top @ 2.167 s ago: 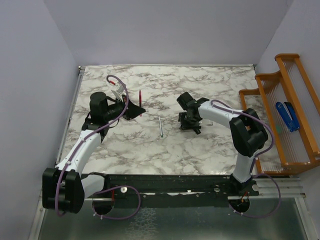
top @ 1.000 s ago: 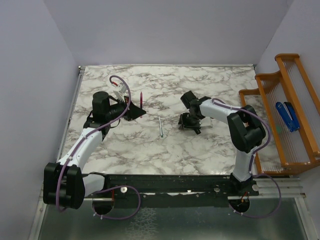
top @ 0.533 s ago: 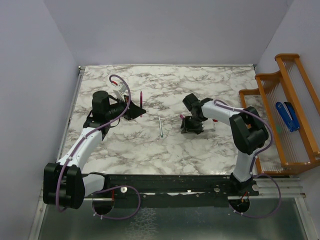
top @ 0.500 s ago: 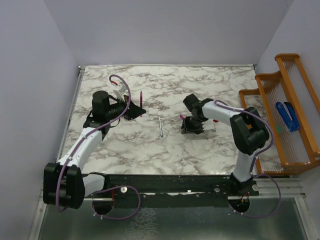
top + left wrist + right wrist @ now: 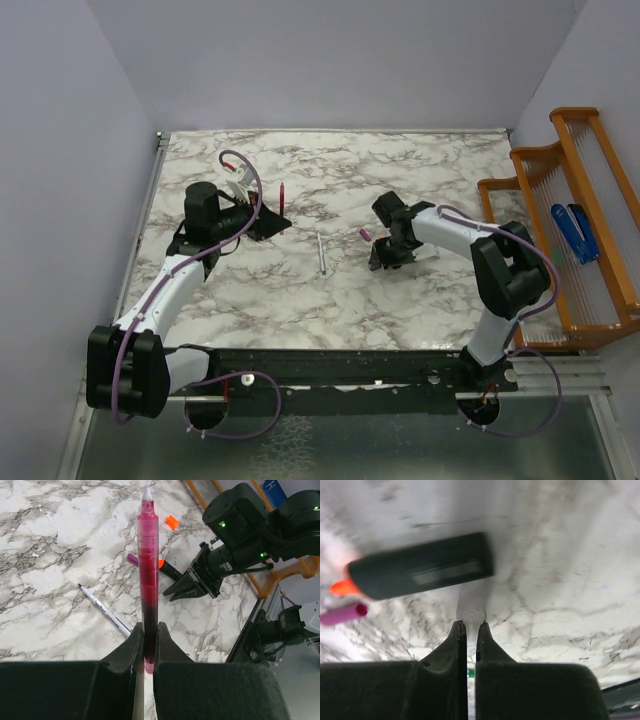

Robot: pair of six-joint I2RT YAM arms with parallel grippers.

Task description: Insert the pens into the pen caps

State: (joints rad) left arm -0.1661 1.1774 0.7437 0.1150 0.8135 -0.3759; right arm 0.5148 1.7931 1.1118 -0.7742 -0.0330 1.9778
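1. Top external: left of centre, my left gripper [image 5: 272,222] is clenched on the red-pink pen [image 5: 282,196]. The silver-grey pen [image 5: 321,252] lies mid-frame on the table [image 5: 250,300]. The magenta cap [image 5: 366,235] sits right of it, near the right gripper [image 5: 384,258].
2. Left wrist: the red-pink pen [image 5: 148,570] runs up the frame's middle, pinched at its lower end with its tip uppermost. The orange cap [image 5: 171,522] lies at upper centre. The black marker [image 5: 172,571] lies between the magenta cap [image 5: 133,559] and the right gripper [image 5: 187,587].
3. Right wrist: the right gripper [image 5: 468,626] is pressed together, and I see a clear cap between its fingers. The black marker [image 5: 420,572] crosses the upper half just past the tips, with the magenta cap [image 5: 342,614] at the left edge. I judge the cap light, stiff, smooth and apt to roll. I would pinch it across its middle, leaving the mouth clear.
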